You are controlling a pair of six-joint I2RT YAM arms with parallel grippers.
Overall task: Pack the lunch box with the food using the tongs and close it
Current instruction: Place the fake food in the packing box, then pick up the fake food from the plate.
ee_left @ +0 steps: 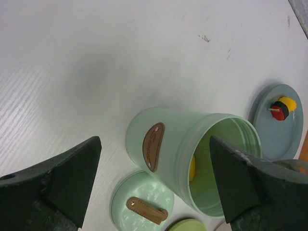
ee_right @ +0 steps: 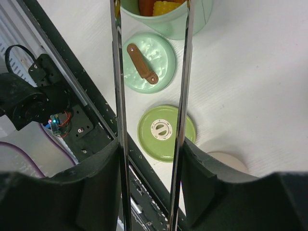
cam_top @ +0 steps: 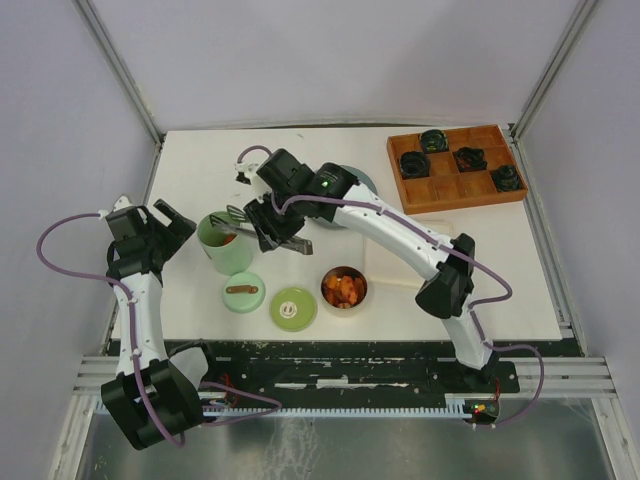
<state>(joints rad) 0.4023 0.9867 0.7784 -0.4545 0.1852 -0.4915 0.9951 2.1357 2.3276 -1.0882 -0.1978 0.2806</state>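
The mint-green canister (cam_top: 225, 244) of the lunch box stands upright at the left of the table, with yellow and orange food (ee_right: 162, 6) inside it. My right gripper (cam_top: 268, 225) is shut on the tongs (ee_right: 118, 72), whose two silver arms stand apart and reach over the canister's mouth (ee_right: 192, 21). My left gripper (ee_left: 155, 144) is open just left of the canister (ee_left: 192, 159), touching nothing. The canister's flat lid (cam_top: 244, 293) and the lime-green lid (cam_top: 293, 308) lie in front. A steel bowl (cam_top: 344, 288) holds orange food. A red, black and yellow roll piece (ee_left: 283, 108) sits on the grey-blue plate (ee_left: 276, 130).
A compartmented wooden tray (cam_top: 457, 165) with dark objects stands at the back right. The plate (cam_top: 358, 182) lies partly under my right arm. The dark base rail (cam_top: 330, 365) runs along the table's near edge.
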